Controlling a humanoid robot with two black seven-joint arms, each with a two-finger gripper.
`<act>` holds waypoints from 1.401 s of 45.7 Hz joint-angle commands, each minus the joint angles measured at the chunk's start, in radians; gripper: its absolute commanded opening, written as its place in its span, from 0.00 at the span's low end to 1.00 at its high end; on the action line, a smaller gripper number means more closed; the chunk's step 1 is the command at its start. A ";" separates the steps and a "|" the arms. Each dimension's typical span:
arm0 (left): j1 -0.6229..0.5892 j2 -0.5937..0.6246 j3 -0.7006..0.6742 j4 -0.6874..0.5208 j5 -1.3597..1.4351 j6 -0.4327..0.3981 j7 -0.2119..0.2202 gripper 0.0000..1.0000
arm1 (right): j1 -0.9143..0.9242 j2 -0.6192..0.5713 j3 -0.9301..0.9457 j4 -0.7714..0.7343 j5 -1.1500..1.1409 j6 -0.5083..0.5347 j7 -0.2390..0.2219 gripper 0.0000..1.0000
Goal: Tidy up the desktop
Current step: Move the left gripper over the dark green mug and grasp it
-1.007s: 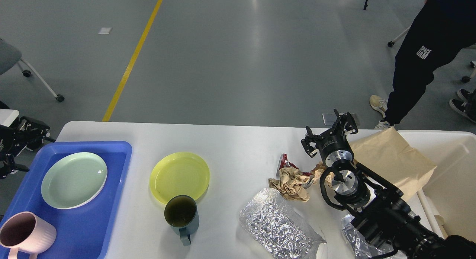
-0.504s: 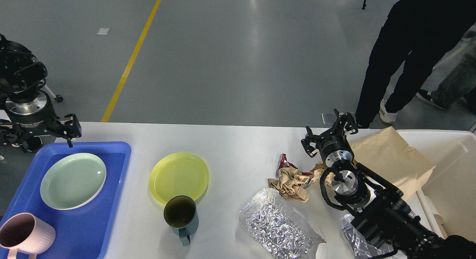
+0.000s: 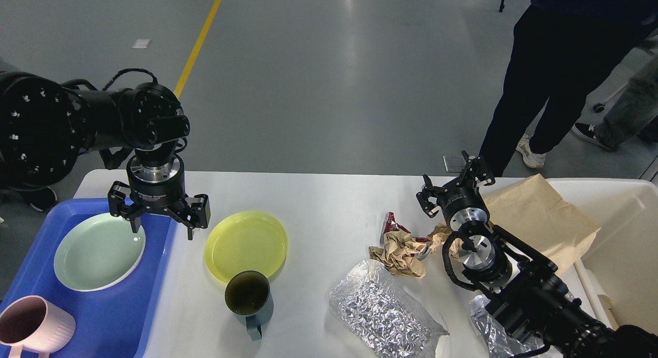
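Observation:
The white desktop (image 3: 318, 203) carries a yellow plate (image 3: 245, 243), a dark green mug (image 3: 249, 299), crumpled brown paper (image 3: 403, 250) with a red wrapper (image 3: 391, 225), and a foil bag (image 3: 383, 311). My left gripper (image 3: 161, 230) is open and empty, pointing down over the right rim of the blue tray (image 3: 123, 306), between the pale green plate (image 3: 97, 251) and the yellow plate. My right gripper (image 3: 445, 167) is open and empty, raised near the table's far edge, just behind the crumpled paper.
A pink mug (image 3: 33, 324) sits in the tray's near corner. A brown paper bag (image 3: 540, 221) leans over the cream bin (image 3: 622, 234) at the right. A second foil bag (image 3: 493, 329) lies under my right arm. People stand beyond the table's far right.
My left arm has swung in from the far left to above the tray's right rim. The right arm has not moved. The people behind have shifted.

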 commanded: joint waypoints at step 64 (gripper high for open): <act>0.140 -0.081 -0.147 0.133 -0.008 0.000 -0.001 0.97 | 0.000 0.000 0.000 0.000 0.000 0.000 0.000 1.00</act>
